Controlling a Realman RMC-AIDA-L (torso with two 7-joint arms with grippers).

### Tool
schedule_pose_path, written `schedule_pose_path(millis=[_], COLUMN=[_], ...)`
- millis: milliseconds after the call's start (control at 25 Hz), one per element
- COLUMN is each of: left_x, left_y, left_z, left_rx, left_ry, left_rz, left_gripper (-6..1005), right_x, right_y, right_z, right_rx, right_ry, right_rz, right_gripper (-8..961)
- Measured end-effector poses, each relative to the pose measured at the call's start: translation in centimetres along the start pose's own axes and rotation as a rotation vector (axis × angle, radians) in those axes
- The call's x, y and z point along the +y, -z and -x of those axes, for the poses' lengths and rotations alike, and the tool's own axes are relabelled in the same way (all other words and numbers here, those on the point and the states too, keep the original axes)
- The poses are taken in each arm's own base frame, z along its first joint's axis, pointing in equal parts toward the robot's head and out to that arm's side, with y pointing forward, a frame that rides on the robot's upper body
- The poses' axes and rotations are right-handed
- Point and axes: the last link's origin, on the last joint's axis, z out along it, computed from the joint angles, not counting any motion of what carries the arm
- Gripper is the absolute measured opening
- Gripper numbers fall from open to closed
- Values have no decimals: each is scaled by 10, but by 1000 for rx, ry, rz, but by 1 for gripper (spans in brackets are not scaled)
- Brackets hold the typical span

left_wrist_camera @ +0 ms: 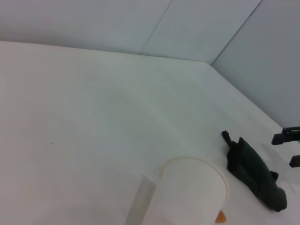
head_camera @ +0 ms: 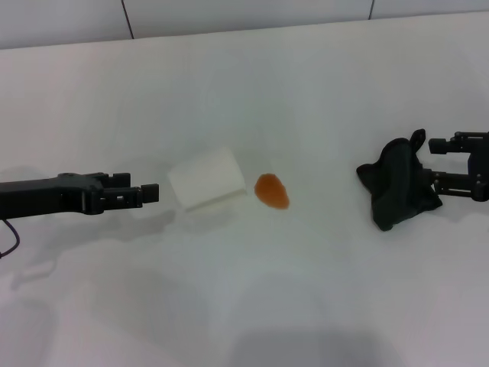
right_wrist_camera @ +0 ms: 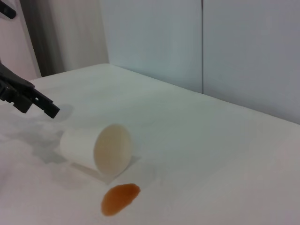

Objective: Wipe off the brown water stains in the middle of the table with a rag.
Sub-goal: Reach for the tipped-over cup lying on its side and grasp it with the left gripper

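The brown water stain (head_camera: pixel 272 190) is a small orange-brown blot in the middle of the white table (head_camera: pixel 252 306); it also shows in the right wrist view (right_wrist_camera: pixel 120 198). The black rag (head_camera: pixel 397 183) lies wadded on the table at the right, and the left wrist view shows it too (left_wrist_camera: pixel 257 176). My right gripper (head_camera: pixel 435 162) is open at the rag's right edge, its fingers (left_wrist_camera: pixel 286 136) apart and not closed on the cloth. My left gripper (head_camera: pixel 145 191) hovers left of the stain, holding nothing.
A pale paper cup (head_camera: pixel 208 178) lies on its side between my left gripper and the stain, its mouth toward the stain (right_wrist_camera: pixel 112 149). A dark seam (head_camera: pixel 244 29) runs along the table's far edge, with a wall behind it.
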Motion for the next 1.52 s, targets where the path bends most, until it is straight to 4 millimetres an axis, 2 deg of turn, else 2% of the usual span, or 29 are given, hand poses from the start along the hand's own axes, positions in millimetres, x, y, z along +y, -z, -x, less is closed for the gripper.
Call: schedule_pose_path(millis=[640, 840, 1000, 1040, 1160, 1520], left_x=[2, 7, 6, 7, 8, 14], left_y=[0, 9, 19, 24, 30, 22], left_z=[1, -5, -15, -25, -37, -72], left_rx=[-6, -95, -145, -176, -214, -374], left_ry=[3, 6, -11, -33, -58, -173], left_rz=[13, 35, -3, -26, -56, -100], left_gripper=[876, 872, 870, 869, 867, 860], right_x=[1, 1, 0, 0, -1, -1], right_y=[-1, 1, 1, 1, 1, 0], right_z=[-2, -1, 0, 0, 1, 3], right_rx=[0, 2, 1, 1, -1, -6], right_ry=[-5, -3, 1, 1, 2, 6], right_rz=[5, 1, 2, 1, 0, 1], right_gripper=[605, 605, 605, 605, 606, 606])
